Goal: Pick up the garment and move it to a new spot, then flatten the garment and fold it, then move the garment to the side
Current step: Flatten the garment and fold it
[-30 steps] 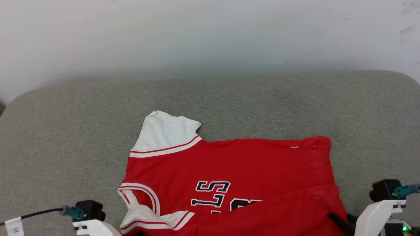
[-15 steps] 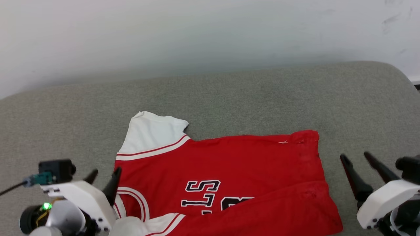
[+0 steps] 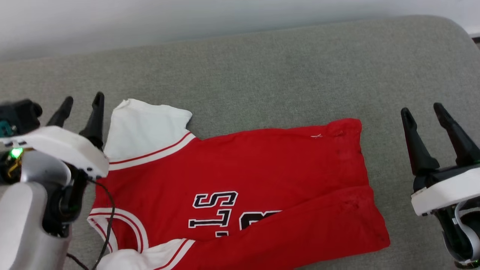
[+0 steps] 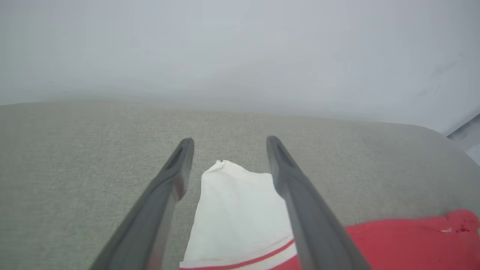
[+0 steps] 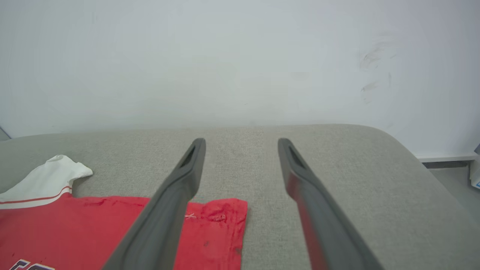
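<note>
The garment, a red jersey with a white sleeve, striped trim and black-and-white letters, lies spread on the grey cushion, its near long edge folded over. My left gripper hovers open at the garment's left end beside the white sleeve, fingers empty. My right gripper stands open off the garment's right end, apart from the red hem. Nothing is held by either one.
A pale wall runs behind the cushion. The cushion's rounded right corner drops to the floor. A black cable from my left arm trails over the garment's collar end.
Both grippers have opened, let go of the garment's near edge and risen to its two ends. The head camera has tilted downwards.
</note>
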`<state>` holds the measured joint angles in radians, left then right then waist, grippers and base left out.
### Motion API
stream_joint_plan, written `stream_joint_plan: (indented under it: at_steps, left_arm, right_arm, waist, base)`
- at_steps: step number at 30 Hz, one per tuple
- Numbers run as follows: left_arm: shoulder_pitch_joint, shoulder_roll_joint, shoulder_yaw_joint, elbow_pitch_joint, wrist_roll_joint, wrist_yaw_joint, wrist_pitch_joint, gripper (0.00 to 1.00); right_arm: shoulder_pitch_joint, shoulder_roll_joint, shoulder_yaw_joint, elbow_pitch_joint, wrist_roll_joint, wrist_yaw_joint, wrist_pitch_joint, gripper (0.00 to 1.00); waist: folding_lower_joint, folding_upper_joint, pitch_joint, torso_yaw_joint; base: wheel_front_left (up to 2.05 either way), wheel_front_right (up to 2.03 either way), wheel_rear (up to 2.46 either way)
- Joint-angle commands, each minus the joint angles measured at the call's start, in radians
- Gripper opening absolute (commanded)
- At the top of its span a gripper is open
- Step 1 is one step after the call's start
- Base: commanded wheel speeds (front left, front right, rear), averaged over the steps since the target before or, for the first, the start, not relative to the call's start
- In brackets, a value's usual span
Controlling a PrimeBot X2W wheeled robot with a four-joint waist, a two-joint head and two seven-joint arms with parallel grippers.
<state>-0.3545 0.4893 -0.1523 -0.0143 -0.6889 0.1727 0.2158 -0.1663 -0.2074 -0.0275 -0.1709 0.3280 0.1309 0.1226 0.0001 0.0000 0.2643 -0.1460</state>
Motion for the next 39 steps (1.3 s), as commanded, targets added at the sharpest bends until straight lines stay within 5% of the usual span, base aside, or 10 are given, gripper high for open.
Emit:
stream_joint_plan:
  at_steps: [1, 7, 14, 21, 22, 23, 24, 33, 39]
  left_arm:
    - [-0.033, 0.004, -0.003, 0.019, 0.005, -0.011, 0.004, 1.0]
    - [-0.219, 0.053, -0.045, 0.161, -0.022, -0.09, 0.13, 1.0]
    - [-0.355, 0.164, -0.094, 0.305, -0.092, -0.172, 0.446, 1.0]
    - [-0.35, 0.224, -0.123, 0.357, -0.166, -0.151, 0.719, 1.0]
    - [-0.343, 0.218, -0.126, 0.359, -0.176, -0.143, 0.74, 0.57]
    - [-0.335, 0.213, -0.132, 0.359, -0.183, -0.134, 0.762, 0.35]
    - [-0.326, 0.204, -0.139, 0.358, -0.189, -0.127, 0.778, 0.0]
    - [-0.311, 0.134, -0.153, 0.359, -0.18, -0.124, 0.698, 0.0]
    - [-0.376, 0.096, -0.168, 0.334, -0.147, -0.15, 0.613, 0.0]
  right_arm:
    - [-0.017, 0.006, 0.005, -0.01, -0.003, 0.0, -0.006, 1.0]
    - [-0.075, 0.017, 0.034, -0.026, 0.003, -0.001, -0.034, 1.0]
    - [-0.107, 0.023, 0.058, 0.006, 0.019, -0.001, -0.049, 1.0]
    - [-0.123, 0.019, 0.075, 0.031, 0.039, -0.001, -0.065, 1.0]
    - [-0.125, 0.019, 0.076, 0.033, 0.041, -0.001, -0.065, 1.0]
    - [-0.124, 0.018, 0.077, 0.036, 0.044, -0.001, -0.064, 1.0]
    - [-0.126, 0.017, 0.079, 0.037, 0.049, -0.001, -0.067, 1.0]
    - [-0.155, -0.026, 0.093, 0.095, 0.134, 0.0, 0.012, 1.0]
    - [-0.2, -0.11, 0.104, 0.177, 0.255, 0.0, 0.233, 1.0]
  waist:
    - [-0.0001, 0.0, 0.063, -0.029]
    - [-0.0001, 0.0, 0.151, -0.07]
    - [-0.0001, 0.0, 0.207, -0.112]
    - [-0.0001, 0.0, 0.231, -0.135]
    - [-0.0001, 0.0, 0.233, -0.136]
    - [-0.0001, 0.0, 0.235, -0.138]
    - [-0.0001, 0.0, 0.238, -0.139]
    - [-0.0001, 0.0, 0.217, -0.109]
    - [-0.0001, 0.0, 0.181, -0.033]
  base:
    - [0.0, 0.0, 0.0]
    - [0.0, 0.0, 0.0]
    - [0.0, 0.0, 0.0]
    - [0.0, 0.0, 0.0]
    - [0.0, 0.0, 0.0]
    - [0.0, 0.0, 0.0]
    - [0.0, 0.0, 0.0]
    - [0.0, 0.0, 0.0]
    - [0.0, 0.0, 0.0]
